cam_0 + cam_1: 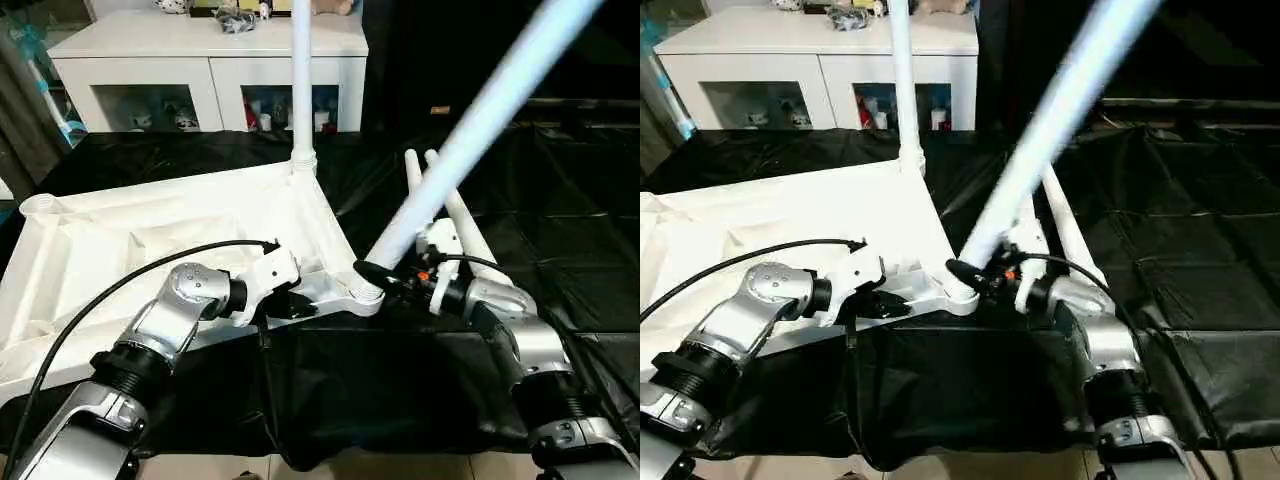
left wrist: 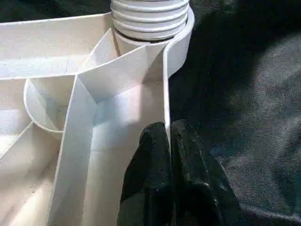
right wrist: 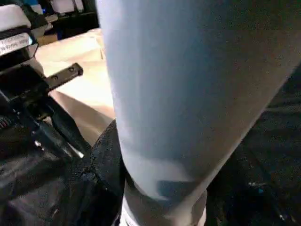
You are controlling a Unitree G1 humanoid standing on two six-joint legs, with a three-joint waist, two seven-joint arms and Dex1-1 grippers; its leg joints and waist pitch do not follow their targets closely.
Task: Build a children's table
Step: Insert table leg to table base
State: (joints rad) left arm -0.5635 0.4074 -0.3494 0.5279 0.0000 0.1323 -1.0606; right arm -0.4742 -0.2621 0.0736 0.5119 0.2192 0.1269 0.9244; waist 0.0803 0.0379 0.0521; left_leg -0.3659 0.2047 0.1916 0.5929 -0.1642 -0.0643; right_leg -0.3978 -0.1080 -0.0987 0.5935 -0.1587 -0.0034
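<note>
The right claw [image 1: 378, 272] grips 1 tilted leg [image 1: 470, 140] at the tabletop's [image 1: 150, 230] corner socket, the left claw [image 2: 168, 155] pinching its rim.

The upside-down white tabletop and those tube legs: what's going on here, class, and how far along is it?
A Unitree G1 humanoid is building a children's table on a black-covered surface. The tabletop lies ribbed side up. One leg already stands upright in the far corner socket. The right gripper grips a second leg, tilted, with its lower end at the near corner socket. The left gripper pinches the tabletop's edge wall, steadying it. Two more legs lie on the cover beyond the right arm.
</note>
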